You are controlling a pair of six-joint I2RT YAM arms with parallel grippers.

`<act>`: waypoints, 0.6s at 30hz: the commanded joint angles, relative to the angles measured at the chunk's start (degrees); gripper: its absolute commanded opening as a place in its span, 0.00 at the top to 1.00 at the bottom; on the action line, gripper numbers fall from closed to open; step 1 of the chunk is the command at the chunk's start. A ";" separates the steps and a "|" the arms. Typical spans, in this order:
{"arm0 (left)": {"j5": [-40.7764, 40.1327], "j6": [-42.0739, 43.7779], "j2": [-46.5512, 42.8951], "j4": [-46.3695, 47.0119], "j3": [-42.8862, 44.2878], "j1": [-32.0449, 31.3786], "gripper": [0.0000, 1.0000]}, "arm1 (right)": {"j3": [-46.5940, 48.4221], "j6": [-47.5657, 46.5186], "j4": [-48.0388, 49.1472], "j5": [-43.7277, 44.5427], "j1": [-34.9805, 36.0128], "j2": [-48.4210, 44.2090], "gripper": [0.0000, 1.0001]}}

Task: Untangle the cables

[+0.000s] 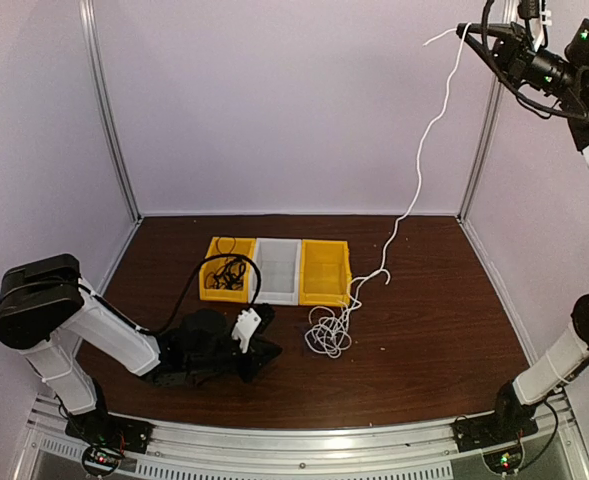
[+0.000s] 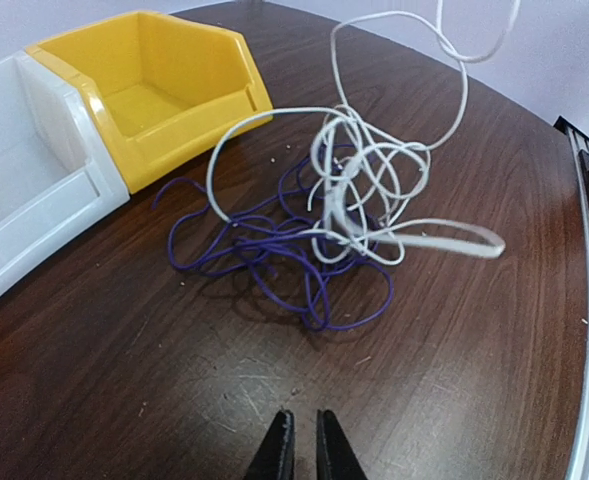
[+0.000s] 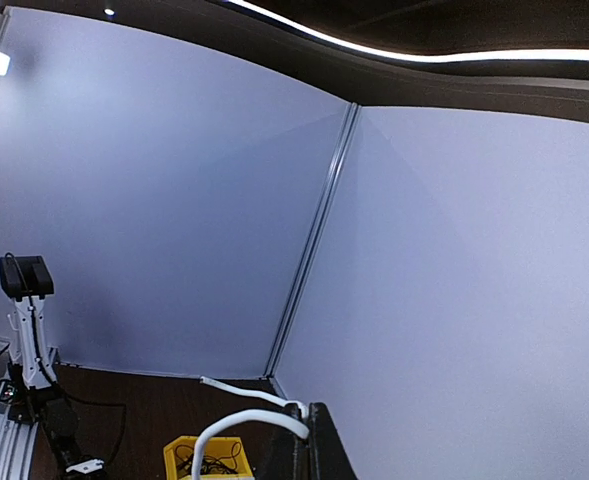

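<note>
The white cable (image 1: 419, 150) rises in one long, wavy line from the table (image 1: 444, 330) to the right gripper (image 1: 464, 30). That gripper is clamped on the cable's end, high at the far right beside the corner post (image 1: 479, 130). The cable's lower part falls into a loose knot of loops. It is interlaced there with a thin purple cable (image 2: 274, 255) lying flat in rounded coils.

The knot lies just on the near side of the right yellow bin (image 1: 326, 272), well apart from the table's right and near edges. Left of that bin stands the white bin (image 1: 278, 270), then the left yellow bin (image 1: 219, 293), which holds black cables (image 1: 232, 272).

The left gripper (image 2: 299, 445) sits low, just left of the knot. Its jaws are almost together and hold nothing.
</note>
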 commanded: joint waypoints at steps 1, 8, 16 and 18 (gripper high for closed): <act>-1.85 0.62 -1.15 0.48 -0.34 0.26 0.88 | -3.55 4.12 4.78 -2.12 -1.31 -0.59 1.00; -1.11 2.31 -6.53 -2.26 5.40 -0.21 0.60 | -10.65 6.49 8.17 -3.84 -1.33 -2.95 1.00; 5.83 3.39 2.35 -2.86 22.49 -0.85 0.53 | -15.20 7.79 10.15 -4.09 -1.23 -5.26 1.00; 7.29 3.29 7.08 -2.97 26.81 -0.98 0.52 | -16.64 9.27 12.04 -4.25 -1.26 -5.79 1.00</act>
